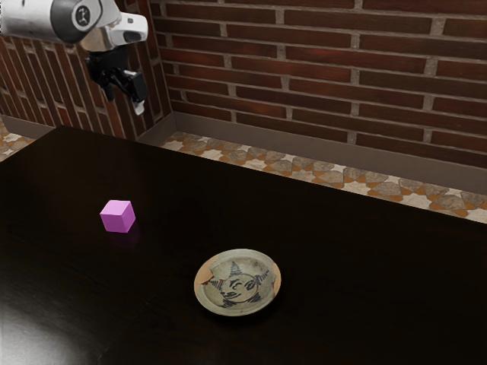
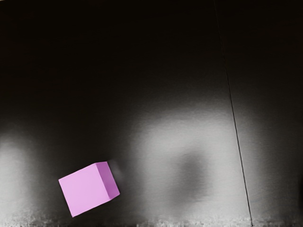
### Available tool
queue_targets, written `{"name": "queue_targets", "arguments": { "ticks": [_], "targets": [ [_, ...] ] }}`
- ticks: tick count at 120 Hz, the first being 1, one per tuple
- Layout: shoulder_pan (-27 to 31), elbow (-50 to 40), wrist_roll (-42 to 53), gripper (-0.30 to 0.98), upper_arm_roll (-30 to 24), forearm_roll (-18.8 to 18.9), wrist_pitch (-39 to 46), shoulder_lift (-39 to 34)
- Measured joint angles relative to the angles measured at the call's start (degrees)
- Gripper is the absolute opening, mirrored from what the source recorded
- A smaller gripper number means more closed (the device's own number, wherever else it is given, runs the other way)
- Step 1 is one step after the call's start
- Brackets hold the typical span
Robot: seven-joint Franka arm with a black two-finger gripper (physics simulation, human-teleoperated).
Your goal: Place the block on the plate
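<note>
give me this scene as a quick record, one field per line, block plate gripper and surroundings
block: pink cube, resting on the table
plate: round and patterned, dark star with a face in the middle, orange-brown patches near the rim
block to plate: apart, block toward the exterior view's left
gripper: black, raised above the table's height, open, holding nothing
wall: red-brown brick
floor: stone pattern
task status: block not yet on plate
</note>
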Motion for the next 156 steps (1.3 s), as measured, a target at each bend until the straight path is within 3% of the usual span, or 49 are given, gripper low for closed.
{"name": "queue_targets", "arguments": {
  "ticks": [16, 68, 121, 156],
  "targets": [
    [-0.9, -0.58, -0.36, 0.69, 0.08, -0.09, 0.06, 1.05],
    [7.52, 4.48, -1.77, 0.69, 1.94, -3.11, 8.41, 22.37],
    [12.92, 2.81, -3.39, 0.69, 2.23, -8.05, 12.36, 26.78],
    [12.8, -4.56, -4.69, 0.69, 2.32, -9.4, 15.05, 25.44]
  ]
}}
